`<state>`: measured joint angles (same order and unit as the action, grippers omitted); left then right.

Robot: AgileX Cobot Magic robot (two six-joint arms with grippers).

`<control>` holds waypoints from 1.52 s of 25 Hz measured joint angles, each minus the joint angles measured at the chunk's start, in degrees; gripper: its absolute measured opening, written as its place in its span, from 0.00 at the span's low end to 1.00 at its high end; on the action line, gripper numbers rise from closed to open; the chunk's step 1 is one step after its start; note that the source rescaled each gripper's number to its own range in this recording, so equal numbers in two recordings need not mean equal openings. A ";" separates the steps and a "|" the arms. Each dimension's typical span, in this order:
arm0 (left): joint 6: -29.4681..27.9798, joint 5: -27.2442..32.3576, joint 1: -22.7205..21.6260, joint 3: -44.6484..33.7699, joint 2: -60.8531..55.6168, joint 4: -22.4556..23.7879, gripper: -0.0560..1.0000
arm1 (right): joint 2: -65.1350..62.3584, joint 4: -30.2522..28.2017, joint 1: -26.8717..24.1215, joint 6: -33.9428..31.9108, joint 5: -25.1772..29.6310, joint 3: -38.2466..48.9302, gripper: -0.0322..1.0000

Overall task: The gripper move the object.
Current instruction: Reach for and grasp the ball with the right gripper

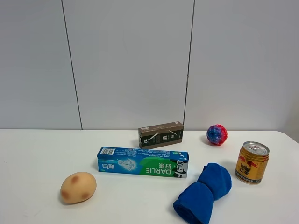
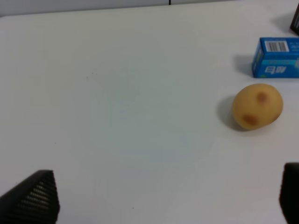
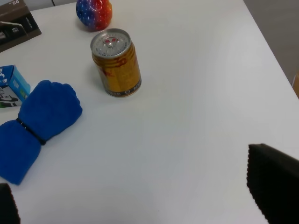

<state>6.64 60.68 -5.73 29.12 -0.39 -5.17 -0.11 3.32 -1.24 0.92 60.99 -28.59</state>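
Observation:
The ball (image 1: 217, 134), mottled red, pink and blue, rests on the white table (image 1: 37, 154) at the back right, beyond the drink can (image 1: 252, 162). It also shows in the right wrist view (image 3: 94, 13), far from my right gripper (image 3: 140, 196), which is open and empty over bare table. Its dark fingertips (image 3: 273, 184) show only at the frame's edges. My left gripper (image 2: 163, 198) is open and empty over bare table, with the tan spotted lump (image 2: 258, 106) ahead of it to one side. Neither arm shows in the exterior view.
A blue-green toothpaste box (image 1: 142, 162) lies mid-table with a dark carton (image 1: 160, 135) behind it. The tan lump (image 1: 78, 187) sits front left. A blue rolled cloth (image 1: 203, 192) lies front right, beside the can (image 3: 116, 63). The table's right edge (image 3: 266, 42) is near.

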 joint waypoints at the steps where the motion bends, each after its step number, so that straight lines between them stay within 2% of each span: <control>1: 0.00 0.00 0.00 0.00 0.00 0.00 1.00 | 0.00 0.00 0.00 0.00 0.00 0.00 1.00; 38: 0.00 0.00 0.00 0.00 0.00 0.00 1.00 | 0.00 0.00 0.00 0.00 0.00 0.00 1.00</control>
<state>6.64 60.68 -5.73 29.12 -0.39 -5.17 -0.11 3.32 -1.24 0.92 60.99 -28.59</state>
